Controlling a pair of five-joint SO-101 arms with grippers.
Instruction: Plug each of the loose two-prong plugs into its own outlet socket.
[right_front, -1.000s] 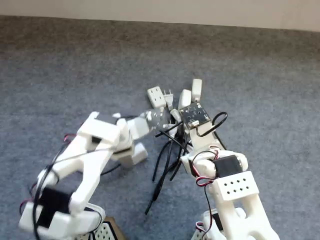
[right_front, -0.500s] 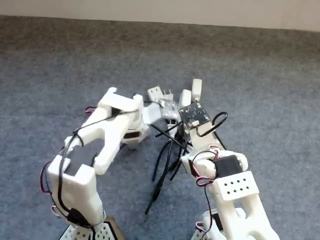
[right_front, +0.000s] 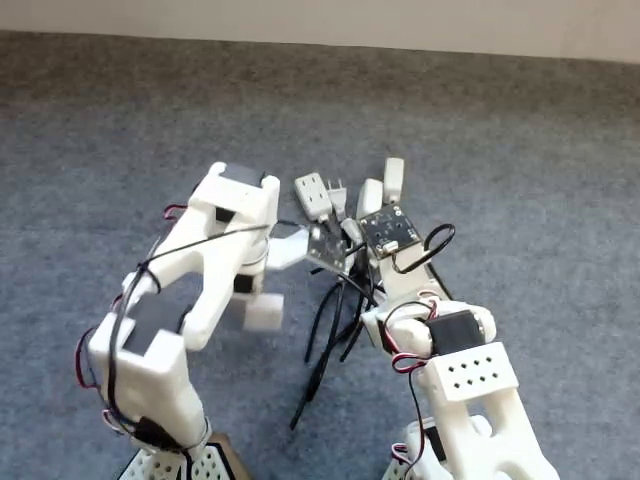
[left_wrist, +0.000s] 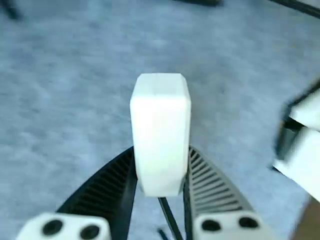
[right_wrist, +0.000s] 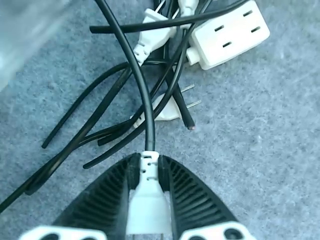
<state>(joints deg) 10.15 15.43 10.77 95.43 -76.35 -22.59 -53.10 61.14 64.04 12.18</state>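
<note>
White two-prong plug (right_wrist: 145, 200) on black cord (right_wrist: 131, 60) sits clamped in right gripper (right_wrist: 147, 160); left gripper (left_wrist: 161, 151) pinches white rectangular block (left_wrist: 160, 110), likely a socket readied for mating.

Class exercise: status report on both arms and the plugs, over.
Left gripper shut on white block. Right gripper shut on white plug. Loose plug and outlet block lie apart on carpet. Black cords tangled around them.

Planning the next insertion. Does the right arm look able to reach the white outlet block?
Probably yes: the outlet block lies ahead of the right gripper and its held plug, sockets exposed; black cords and a loose plug lie between.
</note>
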